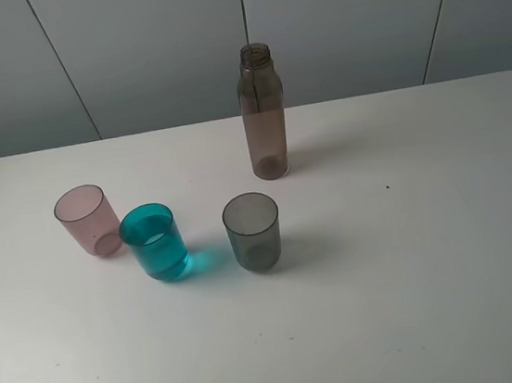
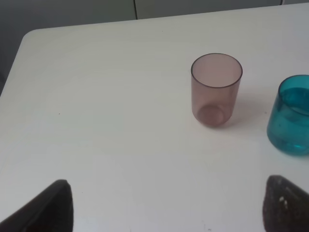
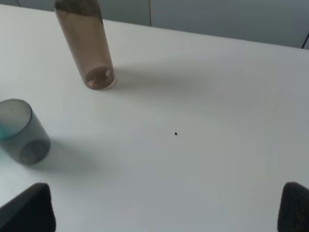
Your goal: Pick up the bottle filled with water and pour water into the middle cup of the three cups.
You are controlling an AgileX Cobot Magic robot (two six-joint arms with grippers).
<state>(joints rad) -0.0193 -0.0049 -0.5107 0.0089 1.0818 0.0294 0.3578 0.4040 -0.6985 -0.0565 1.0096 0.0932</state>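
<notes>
The smoky-brown bottle (image 1: pixel 263 113) stands upright, uncapped, at the back middle of the white table (image 1: pixel 413 256); it also shows in the right wrist view (image 3: pixel 87 43). The three cups stand in a row in front of it: pale pink (image 1: pixel 88 220), teal-blue middle cup (image 1: pixel 155 241) with some water in it, and smoky grey (image 1: pixel 252 231). Neither gripper shows in the exterior view. In the left wrist view the left gripper (image 2: pixel 166 208) is open and empty, short of the pink cup (image 2: pixel 216 89) and teal cup (image 2: pixel 291 116). The right gripper (image 3: pixel 166 210) is open and empty, short of the grey cup (image 3: pixel 21 131).
A grey panelled wall (image 1: pixel 145 46) stands behind the table. A small dark speck (image 1: pixel 387 187) lies on the table right of the cups. The table's far-left rounded corner (image 2: pixel 29 36) shows in the left wrist view.
</notes>
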